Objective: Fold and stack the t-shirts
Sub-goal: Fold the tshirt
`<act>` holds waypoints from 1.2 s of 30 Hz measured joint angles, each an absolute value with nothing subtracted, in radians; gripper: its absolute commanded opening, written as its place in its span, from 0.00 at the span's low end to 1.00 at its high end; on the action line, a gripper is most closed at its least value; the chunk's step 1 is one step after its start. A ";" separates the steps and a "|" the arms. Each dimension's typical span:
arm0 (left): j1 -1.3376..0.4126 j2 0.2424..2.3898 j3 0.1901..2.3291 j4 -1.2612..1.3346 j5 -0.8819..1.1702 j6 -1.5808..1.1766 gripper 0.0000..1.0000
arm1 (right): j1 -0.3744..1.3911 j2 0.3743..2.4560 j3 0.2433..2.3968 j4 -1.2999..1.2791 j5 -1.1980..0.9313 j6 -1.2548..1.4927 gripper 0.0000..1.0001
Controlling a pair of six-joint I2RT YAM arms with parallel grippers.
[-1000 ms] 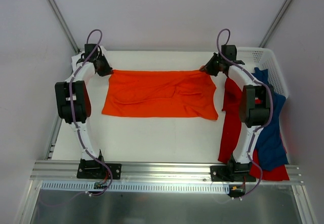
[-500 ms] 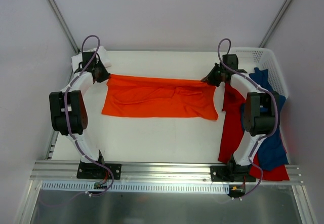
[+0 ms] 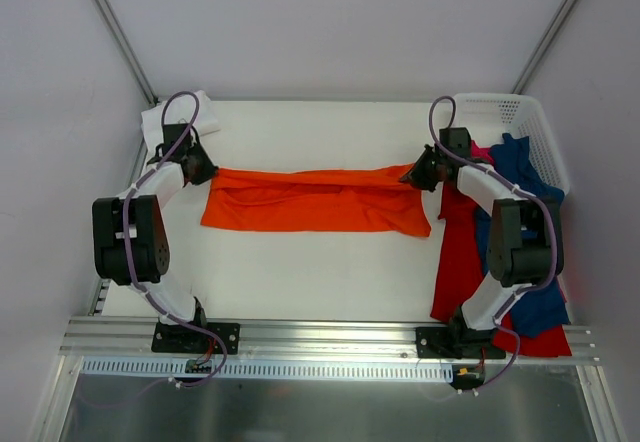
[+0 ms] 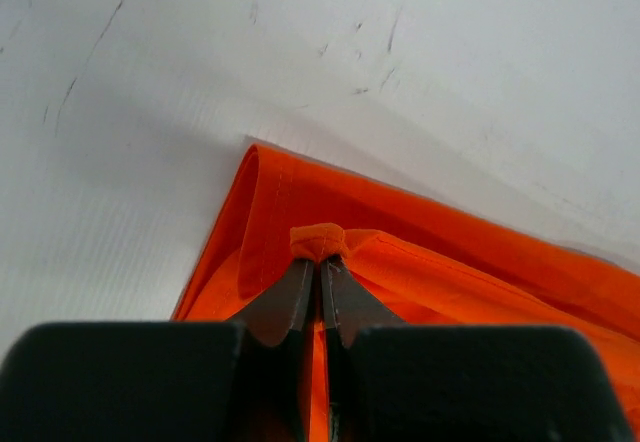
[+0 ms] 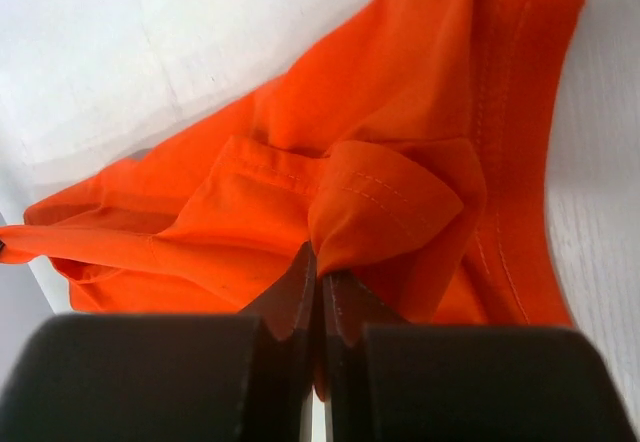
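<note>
We pinch the bright orange short-sleeved cloth t-shirt (image 3: 315, 202) at its two far corners. Our left gripper (image 4: 320, 280) has its dark fingers pressed together on a small nub of hem. Our right gripper (image 5: 320, 267) is clamped the same way on a fold of stitched edge. Gripping both ends at once stretches that edge into one straight line between the arms, so it can, we judge, be laid over the flat part as a clean lengthwise fold. The shirt spans the middle of the white table (image 3: 300, 272). The soft red t-shirt (image 3: 455, 252) and the dark blue t-shirt (image 3: 530, 282) lie at the right by the white perforated plastic basket (image 3: 520, 112), clear of the folding area. A crumpled white cloth (image 3: 160, 117) sits at the far left corner.
</note>
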State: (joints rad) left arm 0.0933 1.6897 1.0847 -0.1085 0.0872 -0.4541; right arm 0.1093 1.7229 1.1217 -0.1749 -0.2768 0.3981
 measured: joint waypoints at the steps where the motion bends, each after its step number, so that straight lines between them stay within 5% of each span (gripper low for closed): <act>1: 0.093 1.678 1.071 -0.108 0.084 -0.453 0.00 | 0.110 1.714 1.106 -0.172 -0.274 0.398 0.00; 10: 0.093 1.640 0.990 -0.108 0.067 -0.445 0.00 | 0.126 1.631 0.988 -0.154 -0.253 0.394 0.01; 11: 0.093 1.640 0.984 -0.108 0.067 -0.443 0.04 | 0.127 1.622 0.974 -0.153 -0.249 0.393 0.07; 12: 0.093 1.640 0.978 -0.110 0.067 -0.437 0.22 | 0.129 1.615 0.961 -0.151 -0.245 0.392 0.51; 13: 0.093 1.640 0.975 -0.111 0.066 -0.427 0.32 | 0.131 1.610 0.947 -0.149 -0.242 0.395 0.75; 14: 0.093 1.640 0.973 -0.111 0.059 -0.424 0.49 | 0.131 1.608 0.936 -0.147 -0.234 0.390 0.95; 15: 0.094 1.640 0.971 -0.111 0.044 -0.419 0.55 | 0.131 1.607 0.926 -0.146 -0.223 0.384 0.99; 20: 0.100 1.619 0.946 -0.112 -0.047 -0.436 0.70 | 0.131 1.584 0.862 -0.146 -0.184 0.380 0.99; 30: 0.076 1.177 0.788 -0.034 -0.138 -0.511 0.72 | 0.135 1.301 0.822 -0.231 -0.126 0.374 0.99; 36: -0.002 1.046 0.773 0.156 0.042 -0.530 0.76 | 0.150 1.020 0.838 -0.351 -0.089 0.369 1.00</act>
